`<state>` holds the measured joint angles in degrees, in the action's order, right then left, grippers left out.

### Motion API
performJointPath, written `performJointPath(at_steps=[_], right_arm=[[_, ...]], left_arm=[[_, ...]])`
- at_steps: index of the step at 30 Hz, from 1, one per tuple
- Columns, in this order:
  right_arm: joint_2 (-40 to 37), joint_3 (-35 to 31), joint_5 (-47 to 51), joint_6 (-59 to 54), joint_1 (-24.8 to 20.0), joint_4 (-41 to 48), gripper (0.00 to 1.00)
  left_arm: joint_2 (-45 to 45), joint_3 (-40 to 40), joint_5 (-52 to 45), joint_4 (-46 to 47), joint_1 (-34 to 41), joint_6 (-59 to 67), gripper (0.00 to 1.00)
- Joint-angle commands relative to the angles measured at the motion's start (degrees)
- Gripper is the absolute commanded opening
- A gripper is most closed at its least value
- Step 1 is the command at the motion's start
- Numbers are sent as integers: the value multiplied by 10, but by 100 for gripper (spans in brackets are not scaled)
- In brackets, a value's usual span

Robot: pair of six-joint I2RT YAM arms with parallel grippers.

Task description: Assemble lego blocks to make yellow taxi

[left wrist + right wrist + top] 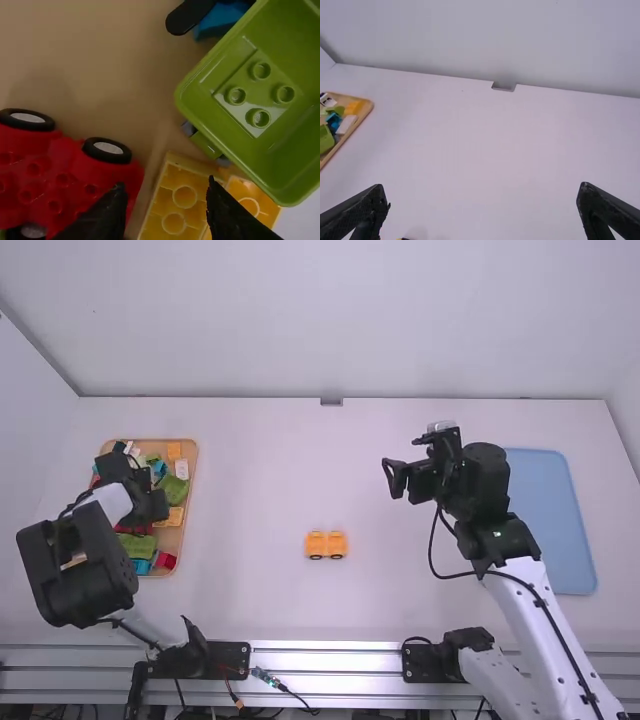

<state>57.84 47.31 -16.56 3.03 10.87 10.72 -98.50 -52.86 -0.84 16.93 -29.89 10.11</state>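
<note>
Boxy yellow plastic car bottom [327, 545] looks done, toward white table's [250, 490] near edge; top probably left. Left gripper [166, 183], right gripper [481, 189]: open.

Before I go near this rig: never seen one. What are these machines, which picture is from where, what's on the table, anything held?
Two robot arms, left and right, each ending in a two-finger tool. The high view comes from a fixed camera above and behind them; each wrist view from a camera on that arm, its own fingers at the bottom edge.

On the white table: a wooden tray of mixed toy blocks at left, a yellow wheeled piece near the middle, a blue tray at right.

The left tool is open over the wooden tray, by a yellow block. The right tool hangs open above the table. Neither holds anything.
</note>
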Motion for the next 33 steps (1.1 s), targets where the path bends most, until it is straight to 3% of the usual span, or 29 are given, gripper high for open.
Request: performJointPath(at_steps=[1, 8, 18, 28, 33], right_arm=[[-5, 22, -2, 1, 1, 0, 99], [-5, 22, -2, 2, 1, 0, 99], [-5, 22, -1, 1, 0, 0, 99], [-5, 22, -1, 2, 0, 0, 99], [-5, 22, -1, 1, 1, 0, 99]], left_arm=[[-3, 8, 2, 2, 3, 9, 40], [-3, 8, -2, 16, 3, 29, 42], [-3, 8, -13, 25, 2, 29, 55], [-3, 5, -18, 26, 3, 28, 54], [-3, -9, -33, 41, 2, 22, 46]])
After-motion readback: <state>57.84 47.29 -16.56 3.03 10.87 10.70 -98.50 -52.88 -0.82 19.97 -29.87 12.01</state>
